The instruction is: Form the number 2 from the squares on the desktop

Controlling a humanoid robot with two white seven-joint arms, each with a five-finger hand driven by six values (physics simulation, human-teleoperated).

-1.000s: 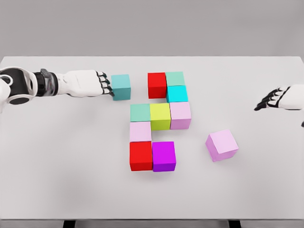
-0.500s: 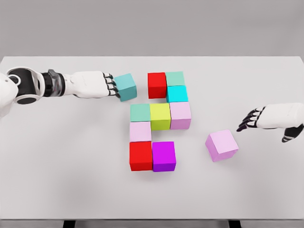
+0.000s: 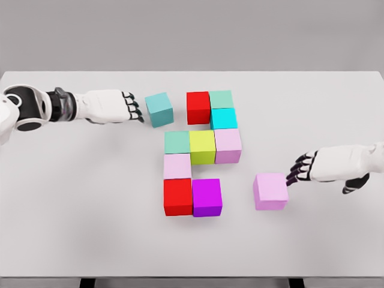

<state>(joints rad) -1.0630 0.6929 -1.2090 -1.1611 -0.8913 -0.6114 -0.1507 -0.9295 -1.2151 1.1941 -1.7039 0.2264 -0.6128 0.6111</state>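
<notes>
Now the loose pink cube (image 3: 270,191) is squared to the white surface (image 3: 90,210), touched by the right hand (image 3: 333,164)'s loosely extended fingers (image 3: 296,171); the teal cube (image 3: 159,109) is skewed, left hand (image 3: 108,106) fingers straight, nothing held.

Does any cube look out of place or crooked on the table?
Yes. The teal cube sits rotated, apart from the red cube. The pink cube lies apart, right of the magenta cube.

one head view looks steeply down at the white table (image 3: 72,228) from its near edge
</notes>
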